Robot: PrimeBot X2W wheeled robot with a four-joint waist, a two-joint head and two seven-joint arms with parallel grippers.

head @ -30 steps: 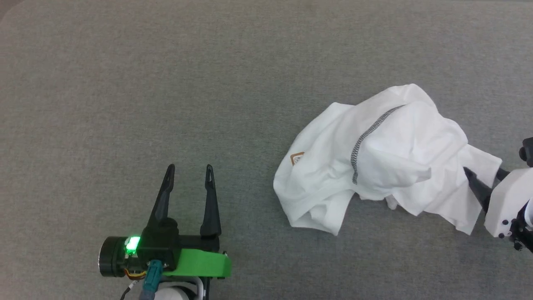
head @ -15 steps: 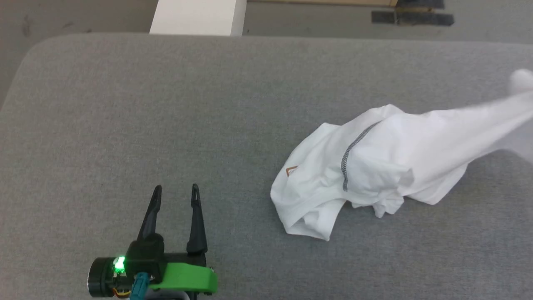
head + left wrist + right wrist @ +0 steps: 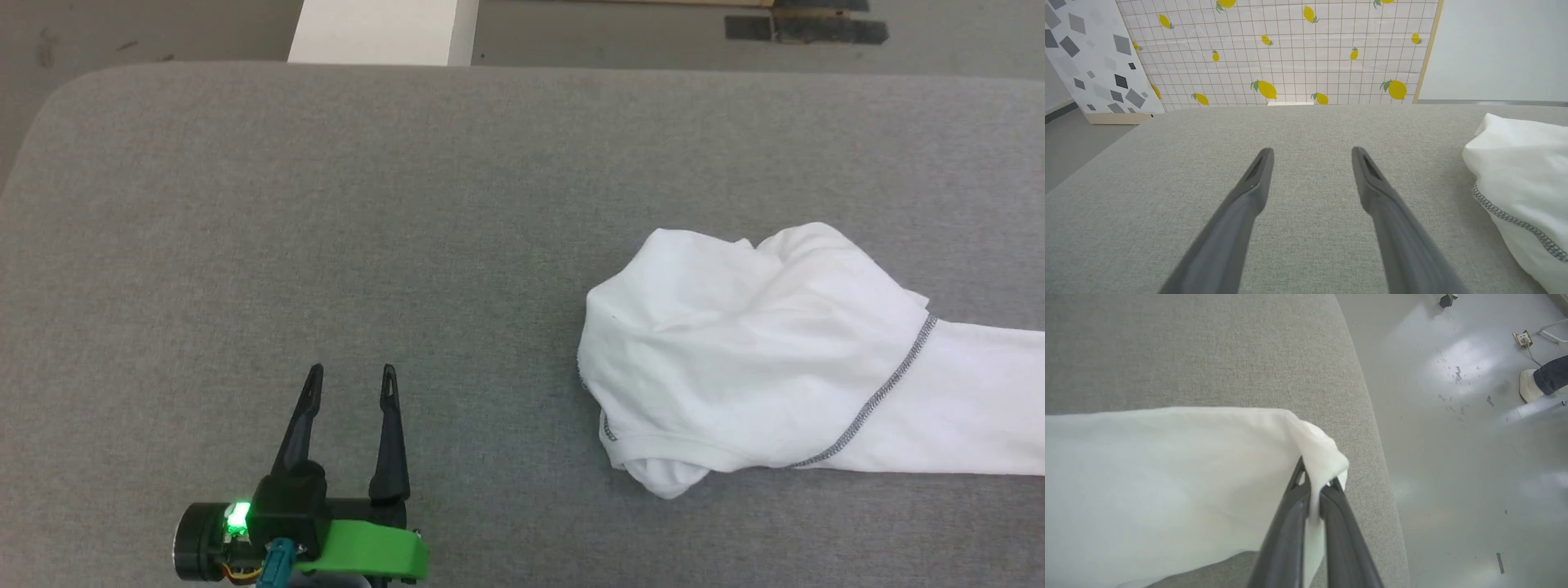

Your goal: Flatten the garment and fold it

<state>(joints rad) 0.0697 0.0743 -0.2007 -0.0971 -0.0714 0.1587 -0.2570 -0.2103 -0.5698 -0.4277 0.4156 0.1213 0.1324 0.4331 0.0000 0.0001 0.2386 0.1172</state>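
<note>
Though crumpled, white grey-seamed garment [image 3: 735, 359].

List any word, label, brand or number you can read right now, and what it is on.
No text is readable.
The garment: its visible side is plain white fabric with grey stitching and no lettering.
The lemon-print backdrop: a grid and pictures of lemons, no words.

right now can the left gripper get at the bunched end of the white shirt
Probably yes: the left gripper is open, and just bare grey cushion lies between it and the bunched end of the white shirt.
</note>
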